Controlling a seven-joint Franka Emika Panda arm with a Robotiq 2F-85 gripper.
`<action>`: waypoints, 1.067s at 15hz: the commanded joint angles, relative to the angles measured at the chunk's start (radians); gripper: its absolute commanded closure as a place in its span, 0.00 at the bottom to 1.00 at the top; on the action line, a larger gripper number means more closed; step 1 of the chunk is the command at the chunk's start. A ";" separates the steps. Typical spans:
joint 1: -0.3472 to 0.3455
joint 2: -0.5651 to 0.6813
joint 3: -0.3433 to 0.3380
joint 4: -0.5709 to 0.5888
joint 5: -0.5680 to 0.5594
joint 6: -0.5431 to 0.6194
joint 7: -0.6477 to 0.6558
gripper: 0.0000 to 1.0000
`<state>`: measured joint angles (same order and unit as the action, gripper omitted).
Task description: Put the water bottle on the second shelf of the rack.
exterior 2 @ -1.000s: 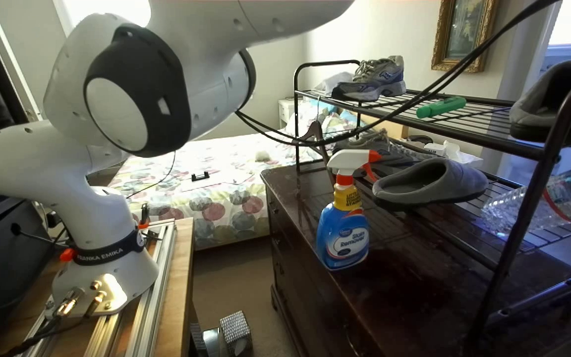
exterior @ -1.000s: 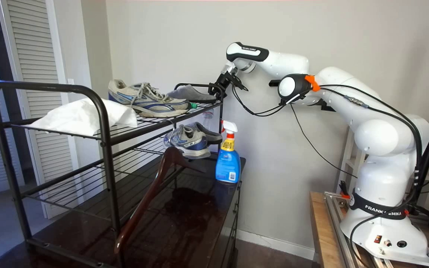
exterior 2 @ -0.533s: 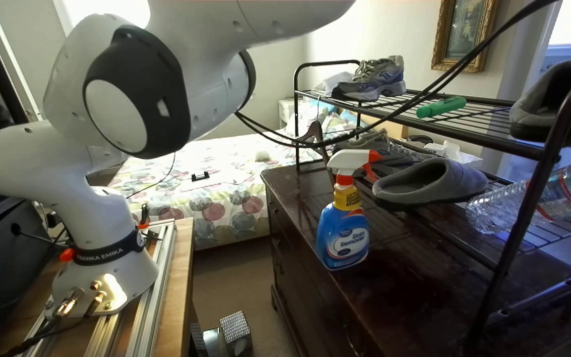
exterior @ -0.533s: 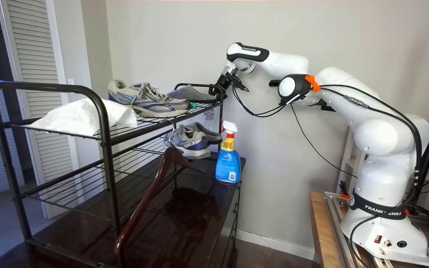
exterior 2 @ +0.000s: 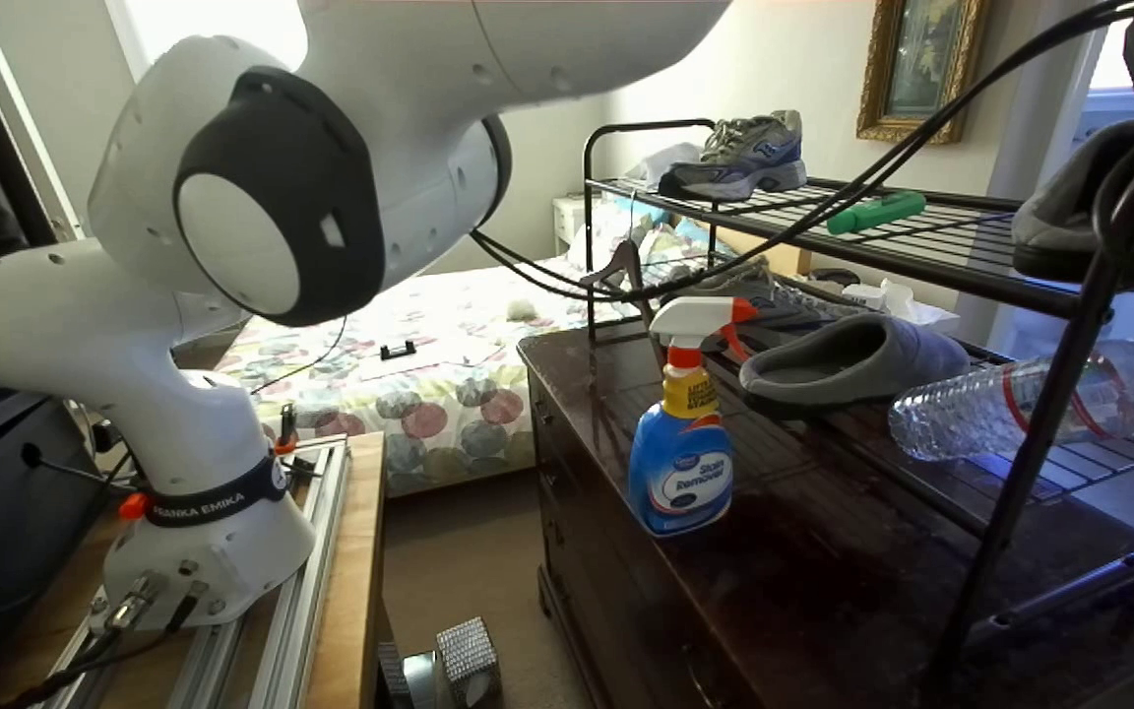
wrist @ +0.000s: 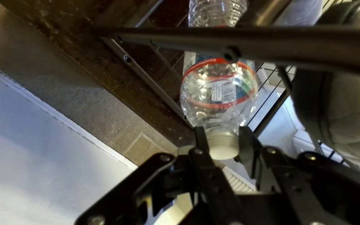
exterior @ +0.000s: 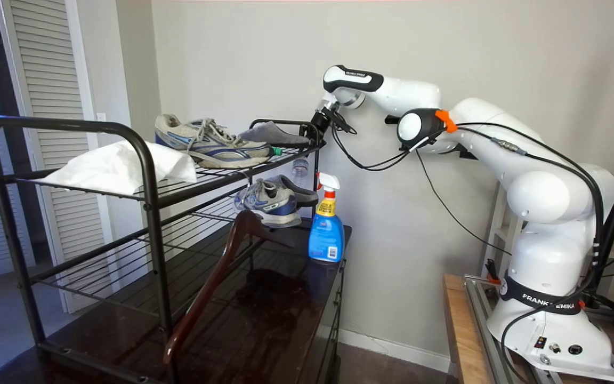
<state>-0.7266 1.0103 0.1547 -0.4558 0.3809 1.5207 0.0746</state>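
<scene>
Water bottle (wrist: 219,90) is clamped by its cap (wrist: 223,148) in the pincer (wrist: 223,133), poked base-first into the rack (exterior: 160,266) above its second shelf (exterior 2: 1099,473), probably so it can be laid down there lol.

I count 1 rack (exterior: 159,261), 1 water bottle (wrist: 219,90), 1 sprayer (exterior 2: 682,473), 2 sneakers (exterior: 213,144), 2 slippers (exterior 2: 857,364), 1 hanger (exterior: 213,280), 1 green tube (exterior 2: 877,213), 1 white bundle (exterior: 110,168).
</scene>
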 commanded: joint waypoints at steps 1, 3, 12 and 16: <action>0.004 0.014 -0.002 0.013 0.018 -0.052 0.040 0.92; 0.006 0.013 -0.004 0.012 0.017 -0.073 0.051 0.92; 0.012 0.011 -0.009 0.021 0.017 -0.071 0.065 0.92; -0.005 0.027 -0.001 0.019 0.046 -0.062 0.139 0.92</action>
<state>-0.7208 1.0133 0.1545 -0.4560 0.3920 1.4600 0.1535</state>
